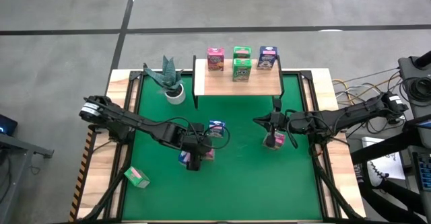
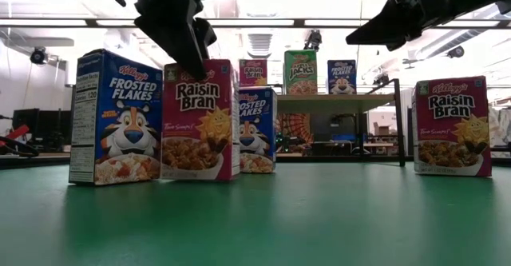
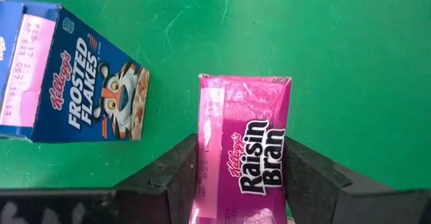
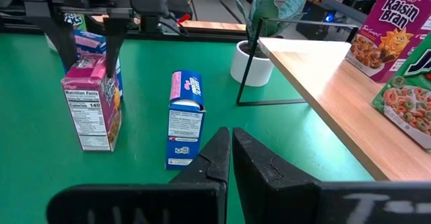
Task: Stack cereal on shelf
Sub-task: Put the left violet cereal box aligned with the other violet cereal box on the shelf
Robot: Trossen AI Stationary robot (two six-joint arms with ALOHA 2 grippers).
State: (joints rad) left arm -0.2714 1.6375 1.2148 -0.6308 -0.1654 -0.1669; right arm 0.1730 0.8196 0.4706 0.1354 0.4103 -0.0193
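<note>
One upright Raisin Bran box (image 3: 244,150) (long axis vertical) — between left fingers (image 3: 172,177).

The high view looks straight down on the whole green mat (image 1: 229,183). The low view sits at mat level, facing the shelf (image 2: 335,98). The left wrist view looks down past its own fingers, the right one forward; all 4 share the Raisin Bran box (image 3: 246,150).

Two dark, slim jointed arms are showing black link bodies with pale grey caps at the base joints and thin black cables along them. Left gripper (image 3: 242,177) and right gripper (image 4: 231,160) are showing matte-black, blocky, wedge-shaped fingers.
</note>
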